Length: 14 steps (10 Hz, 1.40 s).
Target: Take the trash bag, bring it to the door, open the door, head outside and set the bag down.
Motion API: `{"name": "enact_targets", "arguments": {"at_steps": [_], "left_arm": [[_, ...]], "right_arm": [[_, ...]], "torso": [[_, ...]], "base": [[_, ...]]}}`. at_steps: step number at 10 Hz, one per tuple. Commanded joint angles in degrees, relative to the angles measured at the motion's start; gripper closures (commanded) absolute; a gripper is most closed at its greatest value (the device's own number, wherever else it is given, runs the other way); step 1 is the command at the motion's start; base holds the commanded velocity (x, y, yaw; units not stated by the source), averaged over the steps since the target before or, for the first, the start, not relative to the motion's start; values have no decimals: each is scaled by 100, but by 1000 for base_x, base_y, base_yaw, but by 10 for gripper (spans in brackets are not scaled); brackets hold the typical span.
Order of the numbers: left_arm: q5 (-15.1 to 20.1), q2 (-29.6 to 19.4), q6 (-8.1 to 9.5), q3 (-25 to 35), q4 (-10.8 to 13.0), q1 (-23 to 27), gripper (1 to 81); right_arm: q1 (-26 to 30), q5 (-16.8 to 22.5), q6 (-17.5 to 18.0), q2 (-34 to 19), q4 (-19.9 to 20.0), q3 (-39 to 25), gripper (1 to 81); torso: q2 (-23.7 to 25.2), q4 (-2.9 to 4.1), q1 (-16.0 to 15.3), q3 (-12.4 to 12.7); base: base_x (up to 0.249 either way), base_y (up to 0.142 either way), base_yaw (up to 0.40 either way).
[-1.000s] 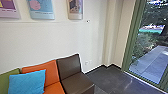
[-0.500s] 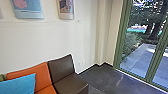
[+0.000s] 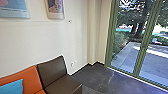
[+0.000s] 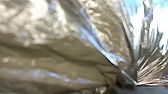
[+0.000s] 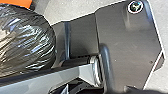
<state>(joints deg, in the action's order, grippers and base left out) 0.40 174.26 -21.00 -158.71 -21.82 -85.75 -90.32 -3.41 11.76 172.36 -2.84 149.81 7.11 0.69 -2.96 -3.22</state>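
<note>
In the left wrist view the trash bag (image 4: 62, 55) looms close, thin glossy film likely to slip, sag or tear, so its gathered pleats (image 4: 150, 67) seem the best hold; how either pincer stands, I cannot tell. In the right wrist view the bag bulges beside the robot's base (image 5: 125, 45), probably soft and bulky. In the head view, dark floor tiles (image 3: 95, 80), lower centre, meet the green-framed glass door (image 3: 141, 55) at right.

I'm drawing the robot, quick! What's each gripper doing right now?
Left gripper: closed, holding the bag.
Right gripper: can't tell if it's open or closed.
</note>
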Motion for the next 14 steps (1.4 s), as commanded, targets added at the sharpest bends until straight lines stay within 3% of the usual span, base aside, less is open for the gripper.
{"name": "enact_targets", "arguments": {"at_steps": [1,3,7,14], "left_arm": [[355,-22,-44,-11,55,308,811],[355,-40,-44,6,46,300,811],[355,-76,-53,24,46,273,811],[346,-67,-53,32,46,273,811]], "right_arm": [[264,289,27,55,-50,135,10],[220,246,19,20,-68,58,10],[202,183,-7,-490,-94,-981,10],[150,183,-16,-428,-103,-964,10]], "torso": [[0,0,0,0],[0,0,0,0],[0,0,0,0],[0,0,0,0]], "base": [[0,0,-261],[0,0,-261],[0,0,-264],[0,0,-282]]}}
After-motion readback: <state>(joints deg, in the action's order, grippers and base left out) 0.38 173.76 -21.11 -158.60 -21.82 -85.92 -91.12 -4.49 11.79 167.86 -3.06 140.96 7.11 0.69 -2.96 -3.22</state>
